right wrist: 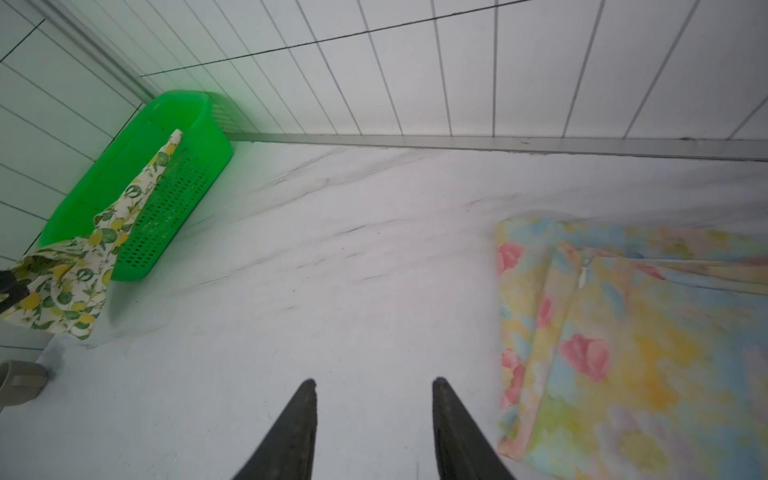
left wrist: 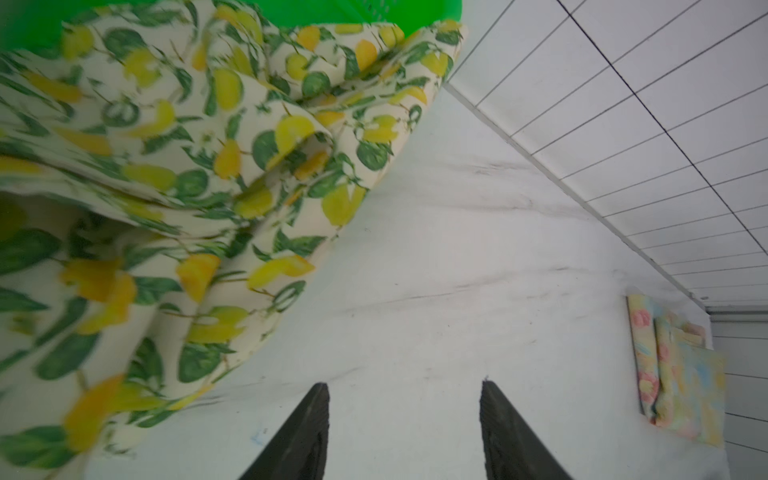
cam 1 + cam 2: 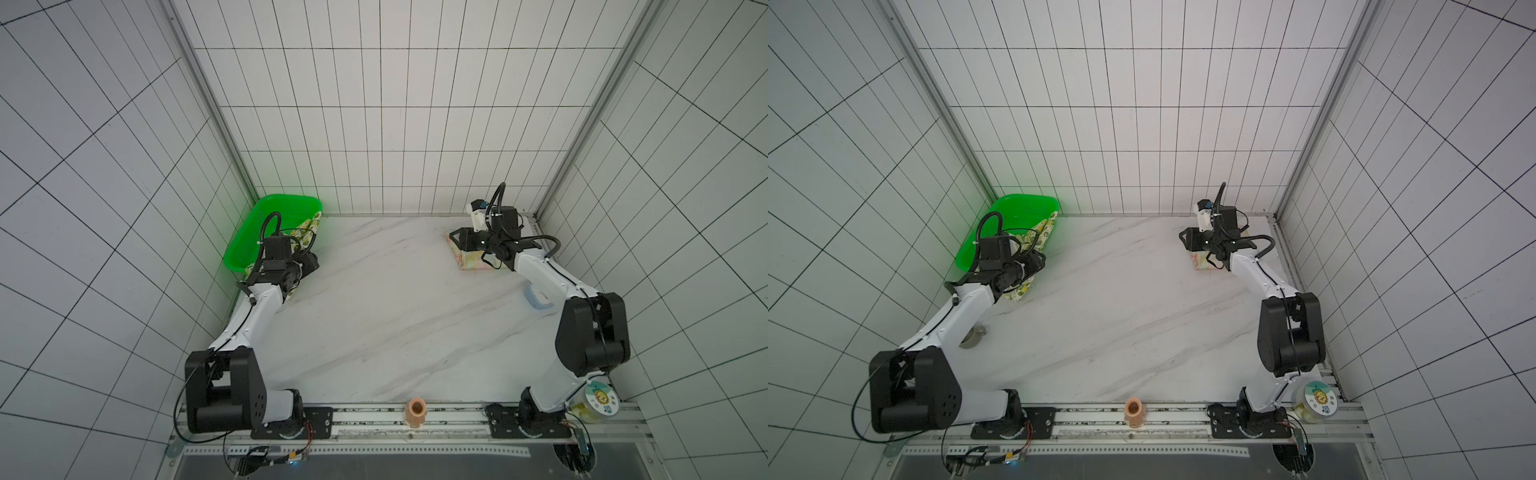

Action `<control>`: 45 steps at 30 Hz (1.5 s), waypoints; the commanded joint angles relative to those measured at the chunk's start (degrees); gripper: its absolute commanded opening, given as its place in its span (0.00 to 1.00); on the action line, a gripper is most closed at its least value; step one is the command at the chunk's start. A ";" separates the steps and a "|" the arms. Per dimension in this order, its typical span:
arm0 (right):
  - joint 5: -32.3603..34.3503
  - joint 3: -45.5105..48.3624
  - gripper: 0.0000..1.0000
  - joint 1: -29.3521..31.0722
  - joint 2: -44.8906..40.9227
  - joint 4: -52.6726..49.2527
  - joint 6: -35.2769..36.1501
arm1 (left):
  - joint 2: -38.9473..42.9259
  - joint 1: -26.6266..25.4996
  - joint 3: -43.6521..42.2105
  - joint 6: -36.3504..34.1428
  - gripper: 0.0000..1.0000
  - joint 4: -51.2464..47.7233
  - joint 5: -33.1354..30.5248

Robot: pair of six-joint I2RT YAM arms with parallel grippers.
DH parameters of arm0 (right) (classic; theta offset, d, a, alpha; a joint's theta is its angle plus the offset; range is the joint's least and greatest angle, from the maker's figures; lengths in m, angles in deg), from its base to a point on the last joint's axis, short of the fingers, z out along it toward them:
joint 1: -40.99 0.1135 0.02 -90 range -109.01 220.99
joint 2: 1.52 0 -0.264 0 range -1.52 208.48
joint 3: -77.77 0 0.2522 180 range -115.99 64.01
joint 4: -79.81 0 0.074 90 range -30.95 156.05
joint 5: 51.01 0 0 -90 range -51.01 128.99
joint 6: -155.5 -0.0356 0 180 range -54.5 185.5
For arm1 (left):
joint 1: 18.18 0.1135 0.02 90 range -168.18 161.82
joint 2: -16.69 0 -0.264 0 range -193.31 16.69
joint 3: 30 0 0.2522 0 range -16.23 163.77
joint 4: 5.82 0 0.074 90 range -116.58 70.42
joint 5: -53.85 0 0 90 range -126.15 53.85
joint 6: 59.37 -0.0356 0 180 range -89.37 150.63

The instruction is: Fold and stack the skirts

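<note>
Marble bench [image 3: 395,311] is carrying both skirts: the floral skirt [image 1: 623,332] is lying folded far right, the lemon skirt [image 2: 208,166] is hanging out of the green basket [image 3: 286,199] far left. Left pincer [image 2: 404,386] and right pincer [image 1: 375,382] are standing open, empty. The left one should probably be pinching one hem and dragging the cloth out flat.

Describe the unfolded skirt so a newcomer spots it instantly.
Find the green basket in the far left corner. The lemon skirt spills crumpled over its edge. Its yellow lemons and green leaves differ from the folded pastel floral skirt far right.
</note>
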 commanded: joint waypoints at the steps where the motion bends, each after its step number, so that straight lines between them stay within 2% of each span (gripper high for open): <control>1: -0.82 3.03 0.45 2.99 0.00 3.06 -2.02 | -0.68 1.11 6.33 -4.99 0.59 -9.31 -8.02; 2: -1.17 3.47 0.45 3.77 0.12 3.66 -2.40 | -0.93 1.17 6.78 -5.47 0.61 -9.32 -10.25; 4: -2.31 4.20 0.45 5.04 0.26 4.73 -3.07 | -1.80 1.33 6.60 -4.46 0.78 -7.57 -14.60; 6: -2.90 4.23 0.45 5.90 0.51 5.03 -3.35 | -3.60 1.82 7.59 -4.43 0.82 -6.98 -16.57; 10: -3.49 4.25 0.45 6.58 0.73 4.81 -2.98 | -6.59 3.54 10.43 -5.82 0.82 -8.48 -21.71; 13: -4.01 4.66 0.45 6.61 0.91 4.86 -2.91 | -8.12 5.86 10.90 -6.83 0.82 -7.86 -22.10; 18: -6.25 4.86 0.45 6.70 1.84 5.17 -2.83 | -11.84 6.83 13.25 -10.01 0.82 -9.45 -27.06; 31: -8.07 5.67 0.45 6.71 2.77 4.87 -3.30 | -22.73 7.88 18.45 -11.04 0.77 -13.48 -29.08; 34: -8.04 6.08 0.45 6.69 2.43 4.94 -3.05 | -23.62 7.85 18.49 -10.80 0.72 -12.84 -28.48; 36: -7.58 6.08 0.45 6.71 2.43 4.64 -2.69 | -24.16 8.04 18.62 -10.60 0.64 -12.73 -28.08; 38: -7.14 6.33 0.44 6.69 2.38 4.36 -2.73 | -24.17 8.26 18.82 -10.43 0.49 -12.61 -27.23; 42: -6.88 7.65 0.44 6.66 1.03 4.71 -3.05 | -22.45 8.58 18.82 -10.41 0.04 -11.44 -26.01; 43: -6.70 7.75 0.44 6.71 0.76 4.65 -2.86 | -21.73 8.60 18.73 -10.28 0.00 -11.10 -25.75; 45: -6.37 7.57 0.44 6.71 0.43 3.68 -2.48 | -20.09 8.76 18.61 -9.98 0.00 -10.57 -24.58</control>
